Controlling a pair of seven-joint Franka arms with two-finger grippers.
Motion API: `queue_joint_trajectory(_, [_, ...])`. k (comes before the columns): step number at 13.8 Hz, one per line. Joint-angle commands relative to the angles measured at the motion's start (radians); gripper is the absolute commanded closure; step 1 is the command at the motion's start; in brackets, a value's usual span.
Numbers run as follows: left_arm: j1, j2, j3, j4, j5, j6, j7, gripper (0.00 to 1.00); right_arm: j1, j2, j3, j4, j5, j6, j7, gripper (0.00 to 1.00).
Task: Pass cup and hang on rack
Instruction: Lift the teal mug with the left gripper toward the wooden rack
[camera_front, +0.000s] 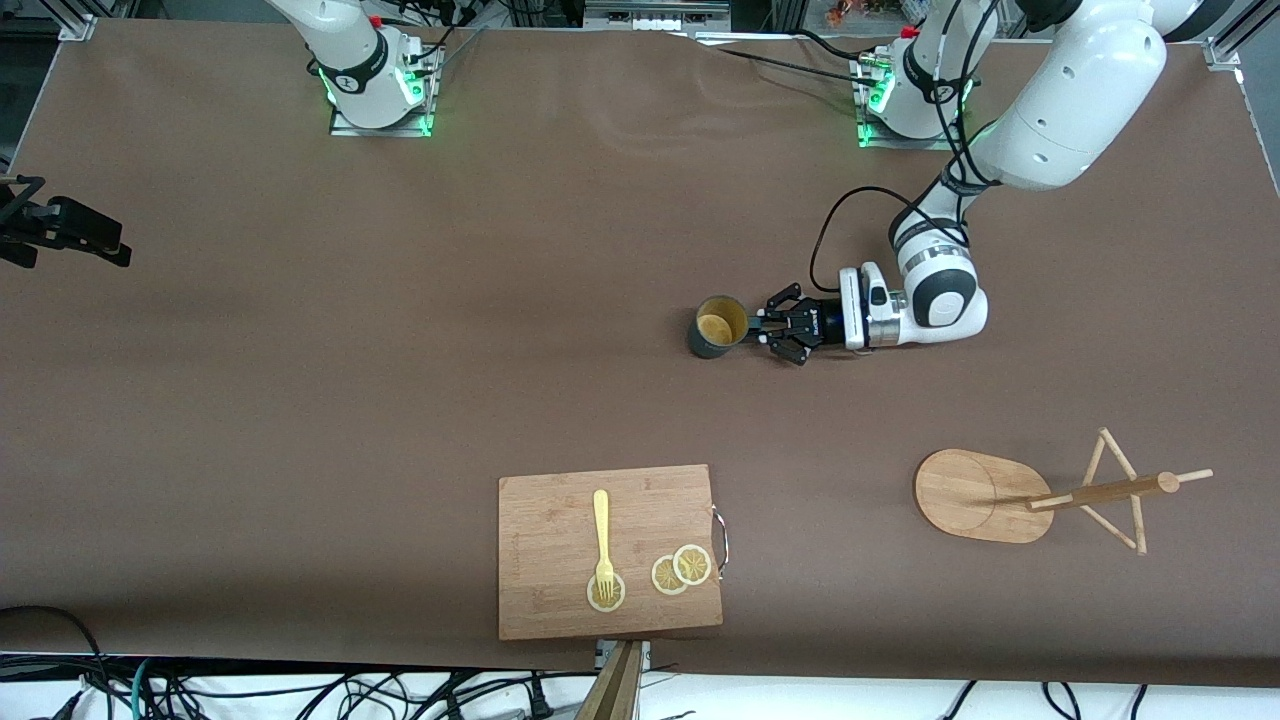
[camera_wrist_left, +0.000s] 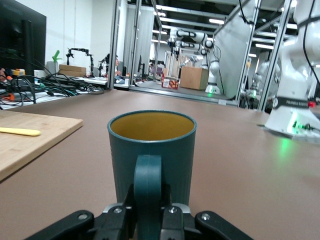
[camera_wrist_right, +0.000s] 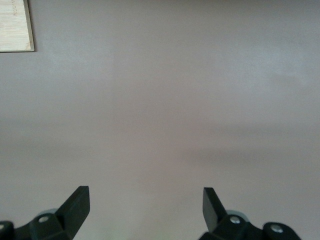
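The cup (camera_front: 718, 327) stands upright near the middle of the table (camera_front: 300, 400), handle turned toward the left gripper (camera_front: 762, 331), which lies low and level, clamped on that handle so the body stays free for a handover. The right gripper (camera_wrist_right: 146, 204) waits spread wide and empty over bare table. The rack (camera_front: 1040, 493) stands upright near the front edge.

Cup (camera_front: 716, 328): dark teal smooth outside, mustard-yellow inside. Table (camera_front: 300, 400): flat brown. Rack (camera_front: 985, 495) and cutting board (camera_front: 545, 560): light wood grain. Fork (camera_front: 603, 540): pale yellow. Lemon slices (camera_front: 681, 570): yellow, whitish rims. Arms: white, black grippers.
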Motion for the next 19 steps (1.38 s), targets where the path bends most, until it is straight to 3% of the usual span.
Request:
queue_joint_trajectory(1, [0.098, -0.133, -0.004, -0.073, 0.126, -0.062, -0.198, 1.0, -0.019, -0.011, 0.012, -0.005, 0.018, 0.005, -0.013, 0.0])
queue_joint_trajectory(2, [0.157, -0.147, -0.006, -0.073, 0.189, -0.107, -0.272, 1.0, -0.019, -0.011, 0.012, -0.005, 0.018, 0.005, -0.013, 0.0])
queue_joint_trajectory(5, [0.325, -0.152, 0.001, -0.068, 0.251, -0.226, -0.409, 1.0, -0.018, -0.011, 0.014, -0.005, 0.018, 0.005, -0.013, 0.0])
queue_joint_trajectory(10, [0.553, -0.153, 0.002, -0.042, 0.365, -0.393, -0.792, 1.0, -0.018, -0.011, 0.012, -0.005, 0.02, 0.005, -0.01, 0.0])
queue_joint_trajectory(14, [0.655, -0.144, 0.005, -0.016, 0.366, -0.539, -1.144, 1.0, -0.018, -0.011, 0.014, -0.005, 0.02, 0.005, -0.012, 0.0])
queue_joint_trajectory(19, [0.722, -0.112, 0.005, 0.161, 0.354, -0.63, -1.629, 1.0, -0.019, -0.011, 0.014, -0.004, 0.02, 0.007, -0.012, 0.0])
